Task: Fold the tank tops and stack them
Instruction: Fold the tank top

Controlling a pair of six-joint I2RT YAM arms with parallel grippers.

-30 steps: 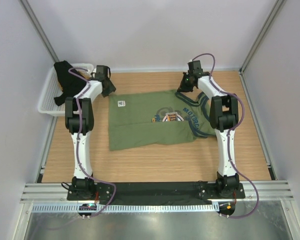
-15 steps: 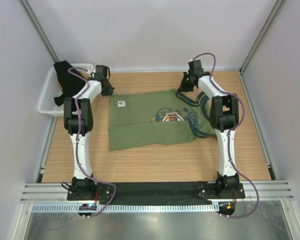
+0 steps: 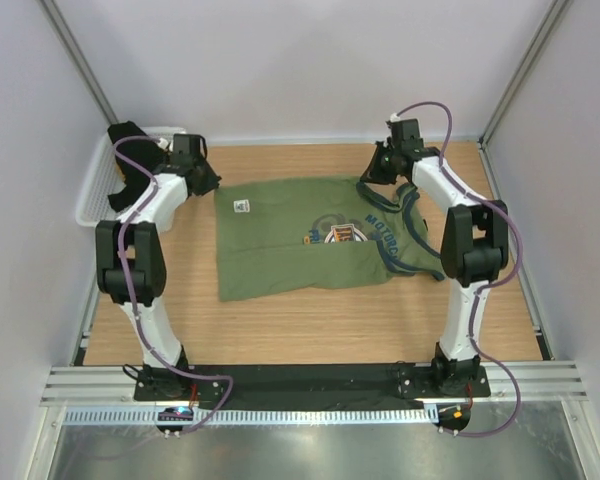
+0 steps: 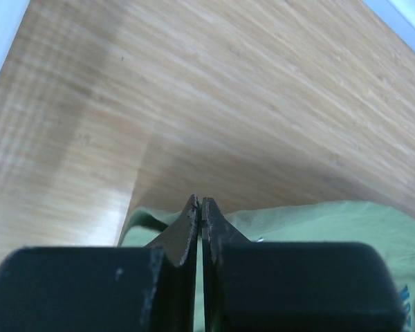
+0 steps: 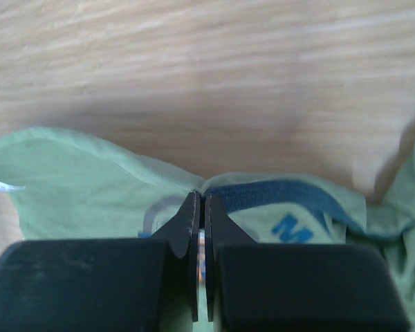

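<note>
**Olive green tank top (image 3: 300, 235):** It lay spread on the wooden table (image 3: 310, 320) between the two arms. Its navy-trimmed neck and straps (image 3: 405, 225) pointed right and its plain end pointed left. The chest lettering (image 3: 380, 225) faced up beside a round graphic. A small white label (image 3: 242, 207) showed near its far left corner. A crease ran lengthwise across its near half.

**Left gripper (image 4: 200, 206):** It stood at the far left corner of the olive green tank top. In the left wrist view the fingers were pressed together with no gap. The green edge rose to meet their tips, so they appeared to be pinching that corner. Bare wood lay just beyond the corner.

**Right gripper (image 5: 200, 200):** It stood at the far right corner of the olive green tank top, by the navy strap. The fingers were pressed together. In the right wrist view the cloth puckered into their tips where green fabric met the navy trim, so it was pinching the garment there. Blue lettering was just to the side of the tips.

**Black tank top (image 3: 128, 160):** It lay bunched in the white mesh basket (image 3: 88, 208), off the far left corner of the olive green tank top. It was clear of that garment and not touching it. Part of it draped over the basket's far rim.
</note>
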